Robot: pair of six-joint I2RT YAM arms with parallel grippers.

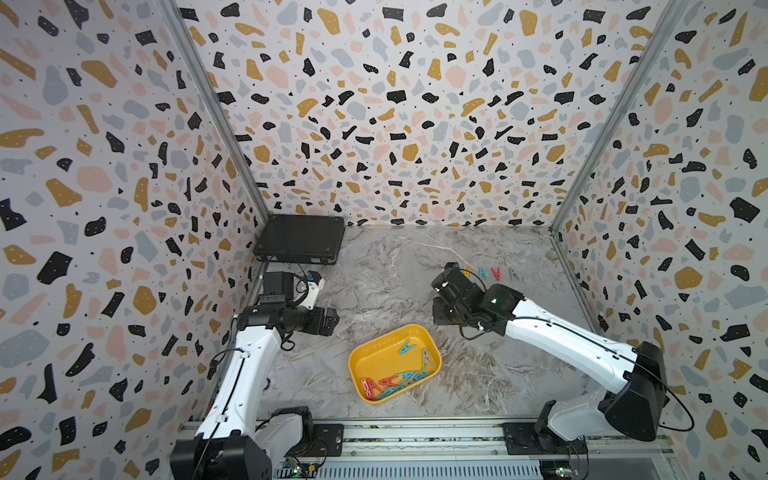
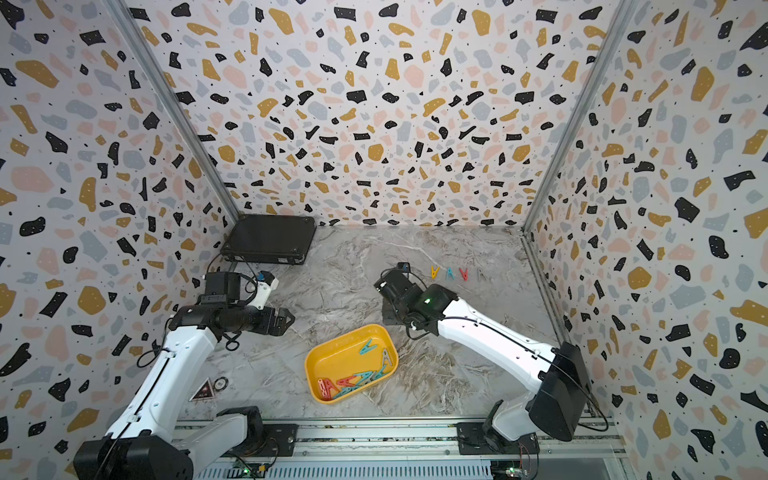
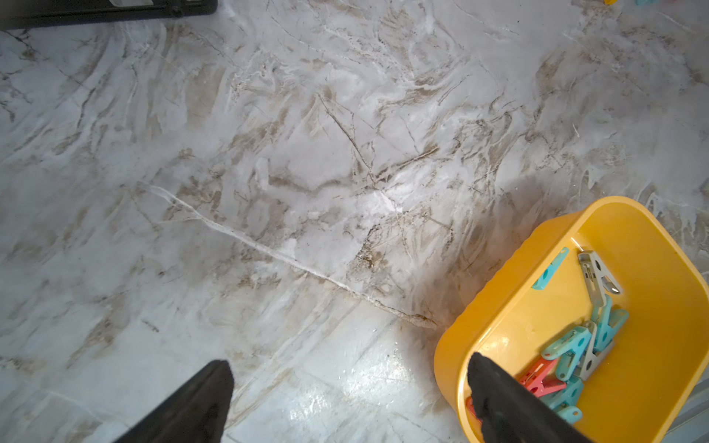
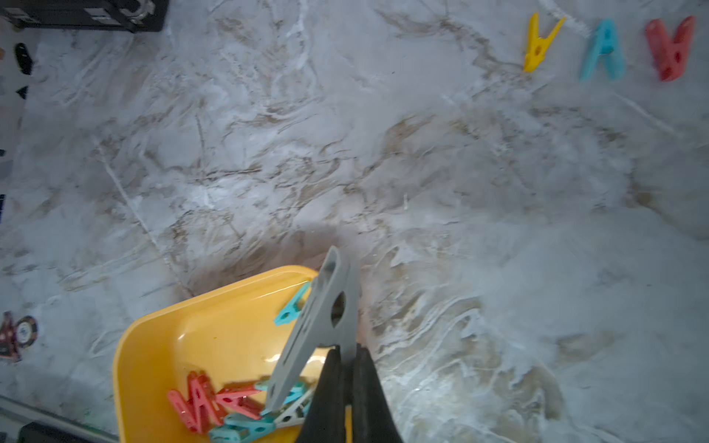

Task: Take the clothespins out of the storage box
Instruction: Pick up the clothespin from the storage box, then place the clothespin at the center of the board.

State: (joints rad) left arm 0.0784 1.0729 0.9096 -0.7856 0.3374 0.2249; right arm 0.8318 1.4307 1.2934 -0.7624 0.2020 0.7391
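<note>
Grey clothespin (image 4: pixel 318 318) pinched in right gripper (image 4: pixel 347 351), by the far right corner of the storage box (image 1: pixel 382 353), which sits near centre. Other clothespins (image 1: pixel 395 382) lie inside; loose row (image 1: pixel 482 273) far right. Left gripper (image 3: pixel 349 368) fingers wide, holding nothing. Triangular sticker (image 2: pixel 202 390) near left, lettering unreadable.

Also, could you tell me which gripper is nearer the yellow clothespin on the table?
Right. The right gripper, holding a grey clothespin, hangs near the yellow clothespin; the left gripper sits far across the table.
</note>
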